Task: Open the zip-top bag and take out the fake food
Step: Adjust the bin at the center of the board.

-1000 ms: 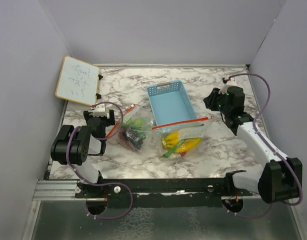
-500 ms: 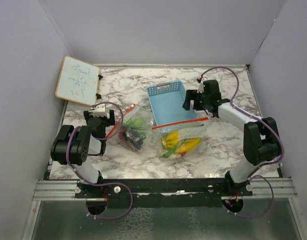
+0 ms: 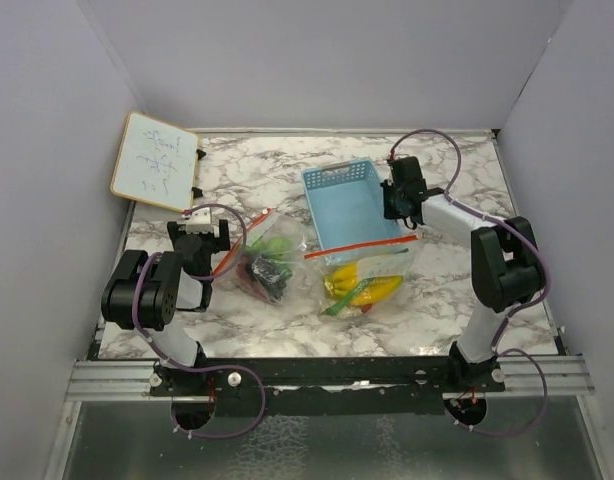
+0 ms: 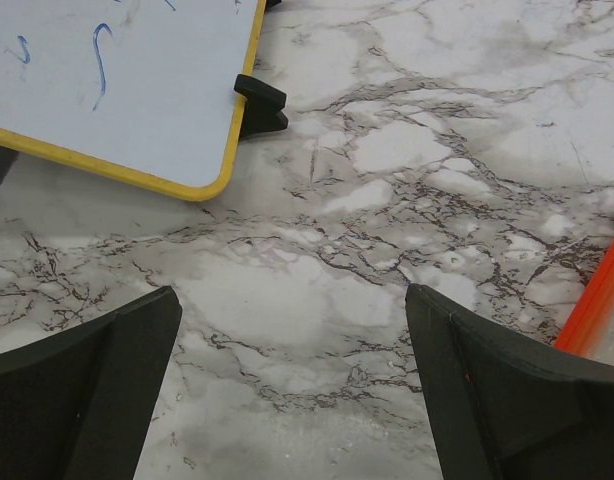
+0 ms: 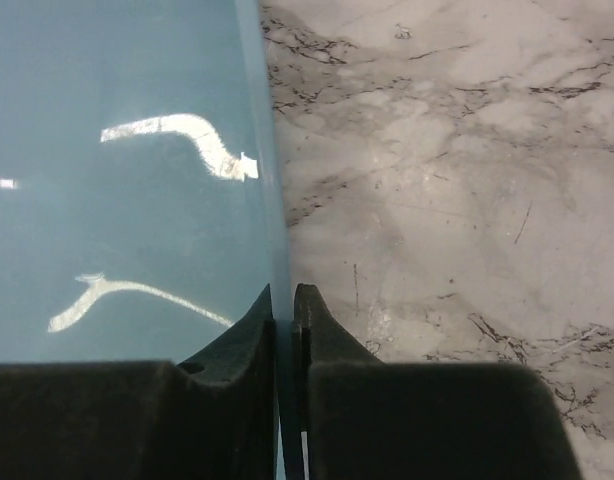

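Light-blue plastic is what the right gripper (image 3: pixel 395 196) has hold of in the top view: it's pinched on the right wall of the slotted basket (image 3: pixel 337 177), not on a bag. The zip-top bag (image 3: pixel 382 262) with the yellow banana bunch (image 3: pixel 359 288) lies just in front of the basket and looks closed, its red zip strip (image 3: pixel 362 245) right along the basket's near edge. A second bag (image 3: pixel 259 262) with green and dark toy pieces sits just right of the left gripper (image 3: pixel 199 230). All the fake food I can see is inside bags, so I'd say removal hasn't begun. Left wrist view: fingers (image 4: pixel 87 390) wide apart over the bare marble table (image 4: pixel 407 150), holding nothing, whiteboard (image 4: pixel 107 80) ahead, a sliver of orange-red strip (image 4: pixel 597 295) at the right edge. Right wrist view: both pads (image 5: pixel 237 340) squeezed together on the thin basket wall (image 5: pixel 277 200). My guess is the step is making room with the basket. Slide it flat and slow, away from the bag so that zip strip doesn't snag, and keep the pinch low so the thin wall doesn't flex out.
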Tool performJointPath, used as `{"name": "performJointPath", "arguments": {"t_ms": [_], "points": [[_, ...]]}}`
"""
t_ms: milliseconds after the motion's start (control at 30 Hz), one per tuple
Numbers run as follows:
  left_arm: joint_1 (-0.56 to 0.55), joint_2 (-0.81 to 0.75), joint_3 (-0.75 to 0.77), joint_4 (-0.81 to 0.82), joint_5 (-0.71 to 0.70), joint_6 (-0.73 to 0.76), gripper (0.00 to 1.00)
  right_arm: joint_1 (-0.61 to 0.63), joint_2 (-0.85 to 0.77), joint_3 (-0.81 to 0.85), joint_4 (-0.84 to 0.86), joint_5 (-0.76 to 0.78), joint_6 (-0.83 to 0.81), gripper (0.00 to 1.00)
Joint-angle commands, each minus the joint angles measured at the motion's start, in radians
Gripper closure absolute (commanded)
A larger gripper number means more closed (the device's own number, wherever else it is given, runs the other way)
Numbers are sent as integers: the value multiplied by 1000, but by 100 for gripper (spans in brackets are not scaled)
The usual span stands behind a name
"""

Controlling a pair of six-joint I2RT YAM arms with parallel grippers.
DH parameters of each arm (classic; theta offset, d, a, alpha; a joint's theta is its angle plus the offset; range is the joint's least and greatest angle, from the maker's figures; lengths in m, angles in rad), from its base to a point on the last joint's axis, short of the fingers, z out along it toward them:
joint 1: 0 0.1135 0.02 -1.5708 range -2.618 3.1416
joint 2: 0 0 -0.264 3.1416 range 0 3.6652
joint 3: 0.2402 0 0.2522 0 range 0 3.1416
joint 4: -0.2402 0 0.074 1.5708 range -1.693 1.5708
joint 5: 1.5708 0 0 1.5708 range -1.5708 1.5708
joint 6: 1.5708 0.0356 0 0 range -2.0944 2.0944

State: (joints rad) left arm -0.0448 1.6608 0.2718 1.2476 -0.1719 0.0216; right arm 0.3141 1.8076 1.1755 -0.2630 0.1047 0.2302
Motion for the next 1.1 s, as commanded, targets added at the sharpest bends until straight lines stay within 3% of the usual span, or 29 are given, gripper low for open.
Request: {"name": "performJointPath", "arguments": {"t_ms": [0, 267, 400, 633, 767, 800, 833, 867, 1000, 1067], "points": [[8, -20, -5, 19, 17, 6, 1, -3, -4, 53, -26, 172, -40, 99], [8, -21, -5, 19, 18, 7, 1, -72, 26, 137, -49, 406, -168, 97], [8, -21, -5, 19, 17, 8, 1, -132, 13, 103, -4, 433, -223, 92], [8, -21, -5, 18, 17, 7, 1, -182, 9, 91, -15, 455, -186, 91], [8, -21, -5, 19, 16, 8, 1, -196, 24, 120, -88, 518, -73, 74], [8, -21, -5, 19, 17, 8, 1, -199, 26, 128, -115, 528, -41, 60], [8, -21, -5, 19, 17, 8, 1, -202, 23, 129, -132, 524, -22, 39], [8, -21, -5, 18, 17, 8, 1, -202, 16, 126, -132, 508, -17, 28], [8, -21, -5, 19, 16, 8, 1, -202, -39, 112, -127, 429, 35, 23], [8, -21, -5, 18, 17, 8, 1, -202, -90, 94, -97, 314, 112, 24]]}}
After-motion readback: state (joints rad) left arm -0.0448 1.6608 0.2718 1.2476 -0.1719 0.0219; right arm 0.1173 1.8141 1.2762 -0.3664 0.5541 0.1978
